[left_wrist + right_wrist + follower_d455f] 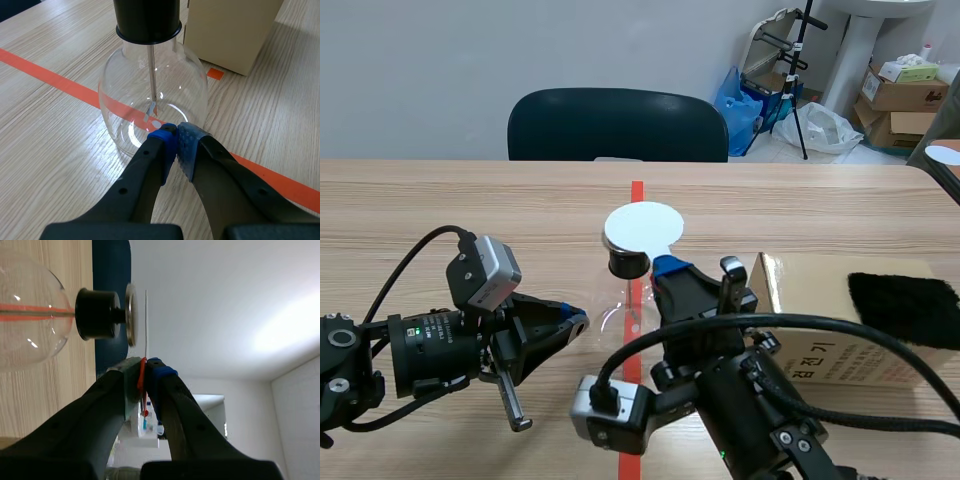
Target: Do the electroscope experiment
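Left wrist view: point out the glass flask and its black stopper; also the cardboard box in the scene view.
glass flask [117, 95], left wrist view, bulb's side wall.
black stopper [148, 17], left wrist view, its front face.
cardboard box [805, 290], scene view, front face.

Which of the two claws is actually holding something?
The right claw: it pinches a thin white sheet by the electroscope top plate. The left claw is shut on nothing, near the glass bulb.

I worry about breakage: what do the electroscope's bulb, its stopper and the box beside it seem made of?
Bulb: clear glass by its look, glossy, with the tape line showing through. Stopper: matte black, likely rubber or plastic. Box: dull tan cardboard, with a folded edge and printed side.
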